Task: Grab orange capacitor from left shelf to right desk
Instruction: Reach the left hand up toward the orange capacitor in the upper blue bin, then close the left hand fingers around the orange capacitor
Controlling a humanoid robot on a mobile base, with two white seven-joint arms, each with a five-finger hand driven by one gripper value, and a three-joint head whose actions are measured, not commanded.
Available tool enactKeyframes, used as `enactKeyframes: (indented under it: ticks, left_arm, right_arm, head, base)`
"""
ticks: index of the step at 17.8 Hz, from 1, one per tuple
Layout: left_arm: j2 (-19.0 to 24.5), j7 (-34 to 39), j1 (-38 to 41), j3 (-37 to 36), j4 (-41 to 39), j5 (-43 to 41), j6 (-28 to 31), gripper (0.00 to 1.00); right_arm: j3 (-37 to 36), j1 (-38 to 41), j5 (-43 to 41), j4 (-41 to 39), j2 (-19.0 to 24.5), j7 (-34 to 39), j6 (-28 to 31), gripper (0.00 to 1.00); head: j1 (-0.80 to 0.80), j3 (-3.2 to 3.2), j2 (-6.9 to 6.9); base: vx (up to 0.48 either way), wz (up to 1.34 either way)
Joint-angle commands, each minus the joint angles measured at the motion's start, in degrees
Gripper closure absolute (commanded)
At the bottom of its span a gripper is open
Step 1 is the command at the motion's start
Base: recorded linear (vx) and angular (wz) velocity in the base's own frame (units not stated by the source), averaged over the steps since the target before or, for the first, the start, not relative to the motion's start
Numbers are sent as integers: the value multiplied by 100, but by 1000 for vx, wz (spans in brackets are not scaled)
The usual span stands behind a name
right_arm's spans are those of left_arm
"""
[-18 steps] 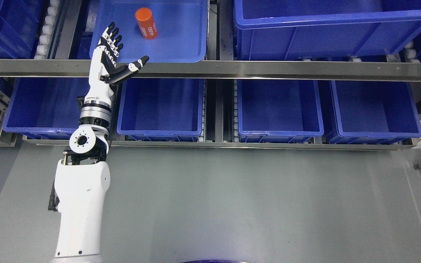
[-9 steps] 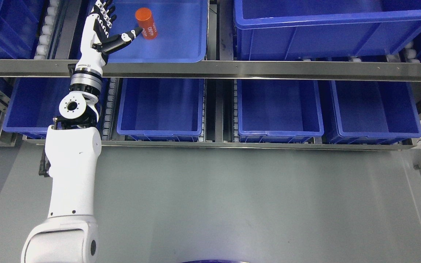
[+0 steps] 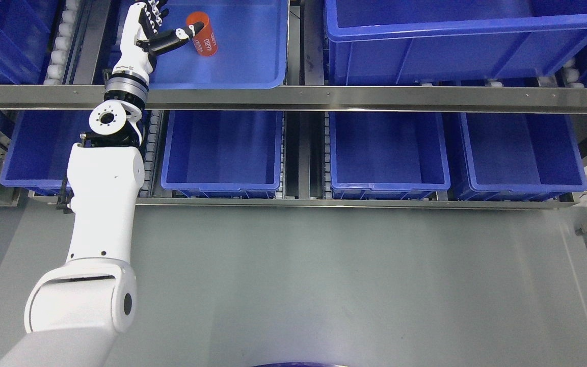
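Observation:
An orange capacitor (image 3: 202, 33), a short cylinder with white print, stands upright in a shallow blue tray (image 3: 252, 61) on the upper shelf level at the top left. My left hand (image 3: 163, 25) reaches into that tray from the left. Its fingers are spread and its thumb tip touches the capacitor's left side. The fingers do not close around the capacitor. My left arm rises from the lower left corner. The right arm is out of view.
A steel shelf rail (image 3: 375, 98) runs across below the tray. Several deep blue bins (image 3: 222, 148) sit in the lower row, and a large blue bin (image 3: 472, 41) stands at the upper right. Grey floor fills the lower half.
My left hand has moved up and over the rail into the tray, from below the capacitor to beside it. The thumb now touches the capacitor. The picture shifted slightly.

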Motion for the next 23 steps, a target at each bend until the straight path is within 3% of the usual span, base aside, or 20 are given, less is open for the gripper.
enactKeyframes:
  ticks: [1, 4, 14, 23]
  left_arm:
    - [-95, 2, -203, -109, 1232, 53, -12, 0]
    - [-78, 10, -220, -206, 1294, 44, -21, 0]
    - [563, 19, -9, -197, 1276, -122, -504, 0]
    - [625, -7, -1, -224, 1285, -122, -504, 0]
  right_arm:
    - [-62, 132, 35, -100, -100, 3, -1, 0]
    - [-62, 132, 35, -100, -100, 3, -1, 0]
    - [-62, 132, 35, -100, -100, 3, -1, 0]
    - [-62, 132, 35, -100, -100, 3, -1, 0]
  head:
    - [0, 0, 0]
    - [0, 0, 0]
    - [0, 0, 0]
    - [0, 0, 0]
  base:
    - [27, -20]
    - [41, -15]
    - [55, -165]
    - [39, -86]
